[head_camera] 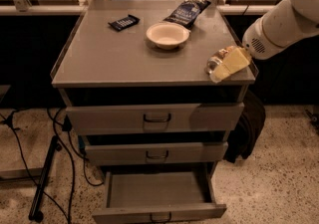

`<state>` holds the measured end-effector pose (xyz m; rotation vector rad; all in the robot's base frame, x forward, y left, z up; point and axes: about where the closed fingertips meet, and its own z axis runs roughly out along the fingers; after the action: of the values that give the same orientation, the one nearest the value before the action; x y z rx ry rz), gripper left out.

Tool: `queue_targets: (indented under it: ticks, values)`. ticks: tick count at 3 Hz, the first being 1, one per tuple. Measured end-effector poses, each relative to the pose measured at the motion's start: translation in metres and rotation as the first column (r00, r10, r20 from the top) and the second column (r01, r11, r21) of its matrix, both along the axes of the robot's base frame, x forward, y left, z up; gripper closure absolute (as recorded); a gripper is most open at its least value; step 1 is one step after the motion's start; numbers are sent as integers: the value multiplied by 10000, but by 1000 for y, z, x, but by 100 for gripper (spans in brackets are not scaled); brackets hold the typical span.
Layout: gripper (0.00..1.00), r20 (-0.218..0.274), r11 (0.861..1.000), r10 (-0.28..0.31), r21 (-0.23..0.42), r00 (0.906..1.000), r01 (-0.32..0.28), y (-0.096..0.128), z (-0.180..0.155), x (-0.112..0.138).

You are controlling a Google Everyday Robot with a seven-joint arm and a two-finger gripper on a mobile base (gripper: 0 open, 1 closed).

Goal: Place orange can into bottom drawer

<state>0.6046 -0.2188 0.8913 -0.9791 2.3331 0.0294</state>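
The orange can point(217, 60) lies on its side at the right front corner of the cabinet top point(109, 61), its silver end facing left. My gripper point(225, 64) comes in from the right on the white arm point(279, 21). Its pale yellow fingers point(233, 61) are open over the can. The bottom drawer point(158, 212) is pulled out at the foot of the cabinet. Its shallow grey tray holds nothing. The drawer sits well below and to the left of the gripper.
A white bowl point(168, 34), a dark blue snack bag point(188, 11) and a small dark bar point(123, 22) lie on the cabinet top. The top drawer point(154, 117) and middle drawer point(155, 154) are closed. Cables and a stand point(44, 180) are on the floor at left, and a dark bag point(246, 123) is at right.
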Motion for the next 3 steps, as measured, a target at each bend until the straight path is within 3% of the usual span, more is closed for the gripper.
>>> queue_targets:
  ticks: [3]
  values:
    - [0,-38,9989,-380,263,9993,381,-17,-29,36]
